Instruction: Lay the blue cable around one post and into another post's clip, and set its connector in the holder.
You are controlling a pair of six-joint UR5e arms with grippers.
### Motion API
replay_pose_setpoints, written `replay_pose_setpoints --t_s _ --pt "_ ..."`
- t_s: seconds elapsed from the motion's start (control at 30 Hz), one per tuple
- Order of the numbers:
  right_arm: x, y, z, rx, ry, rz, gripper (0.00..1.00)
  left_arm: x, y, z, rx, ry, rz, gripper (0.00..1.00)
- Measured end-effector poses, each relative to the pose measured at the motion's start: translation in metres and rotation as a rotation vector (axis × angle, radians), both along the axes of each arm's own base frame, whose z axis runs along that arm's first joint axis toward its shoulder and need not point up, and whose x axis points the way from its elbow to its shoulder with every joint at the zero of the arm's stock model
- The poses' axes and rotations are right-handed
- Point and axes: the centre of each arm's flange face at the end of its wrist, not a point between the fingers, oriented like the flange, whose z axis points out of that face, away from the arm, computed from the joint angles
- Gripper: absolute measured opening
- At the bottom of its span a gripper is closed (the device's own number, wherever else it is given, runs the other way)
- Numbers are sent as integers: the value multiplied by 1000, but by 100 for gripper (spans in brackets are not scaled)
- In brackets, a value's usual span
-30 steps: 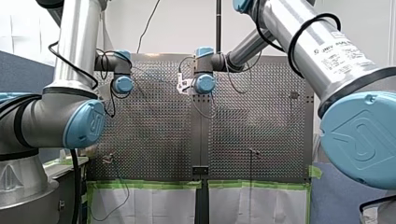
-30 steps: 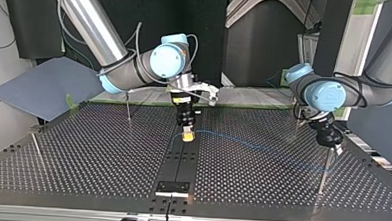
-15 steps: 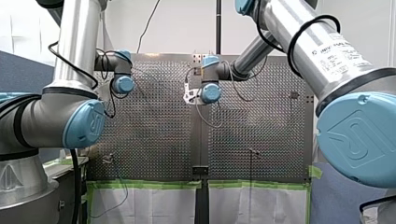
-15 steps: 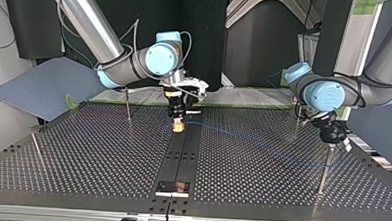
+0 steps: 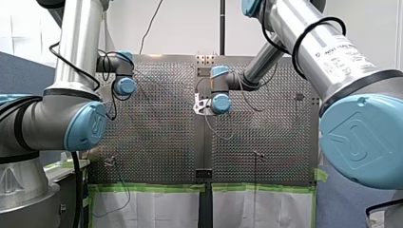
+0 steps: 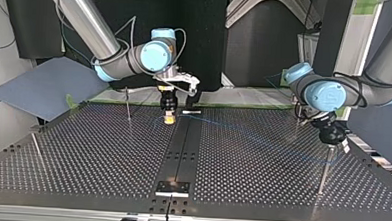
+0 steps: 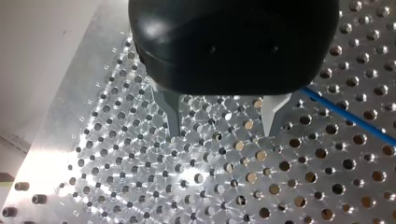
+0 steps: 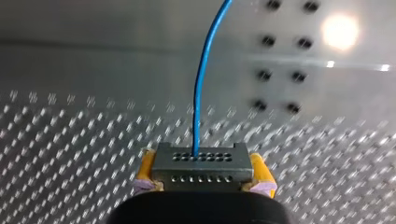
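The right gripper (image 6: 169, 119), upper centre of the top view, clamps the connector (image 8: 201, 167); the left gripper (image 7: 221, 125) stands open, empty. Risk: the unrestrained blue cable (image 8: 201, 84) may trail wide of its post (image 6: 324, 171).

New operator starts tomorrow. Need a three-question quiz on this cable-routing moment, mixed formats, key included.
1. True or false: my right arm's jaws clamp the grey rectangular connector of the thin blue cable.
2. My left arm's jaws are: A) shut on a post; B) open and empty; C) shut on the connector.
3. Fill in: in the left wrist view, the cable runs above the perforated metal table, ___ the jaws.

Key: 1 true; 2 B; 3 beside.
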Motion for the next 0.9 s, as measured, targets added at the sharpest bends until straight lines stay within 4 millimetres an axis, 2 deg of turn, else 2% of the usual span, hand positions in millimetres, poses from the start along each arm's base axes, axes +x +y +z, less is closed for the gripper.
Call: replay_pose_setpoints --t_s 0.27,0.63,0.9 --pt "-36 -19 -23 31 17 -68 0 7 7 4 51 -7 -14 84" --pt "-78 -57 -30 43 19 -115 0 21 19 14 12 -139 -80 82" --pt "-128 -80 -53 62 18 -186 0 35 23 1 -38 -168 -149 82"
